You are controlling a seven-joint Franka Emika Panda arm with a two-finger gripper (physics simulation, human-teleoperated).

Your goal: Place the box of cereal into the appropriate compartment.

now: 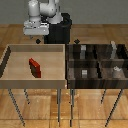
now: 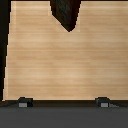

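The box of cereal (image 1: 35, 68) is a small red box with darker sides, lying on the floor of the large light-wood tray (image 1: 10, 75) at the exterior view's left. In the wrist view it shows as a dark red-brown wedge (image 2: 65, 15). My gripper (image 1: 36, 40) hangs above the tray's back edge, behind the box and well above it, touching nothing. In the wrist view the gripper (image 2: 63, 103) is open and empty, with its fingertips (image 2: 23, 103) wide apart. The dark four-cell bin (image 1: 98, 62) stands at the exterior view's right. A tall pale-grey slab (image 1: 114, 50) marks its back right cell.
The bin's other cells hold a pale grey block (image 1: 83, 49), a small grey cube (image 1: 85, 73) and a bottle shape (image 1: 116, 70). The robot's black base (image 1: 60, 31) stands behind the tray. Tray and bin sit on thin-legged stands.
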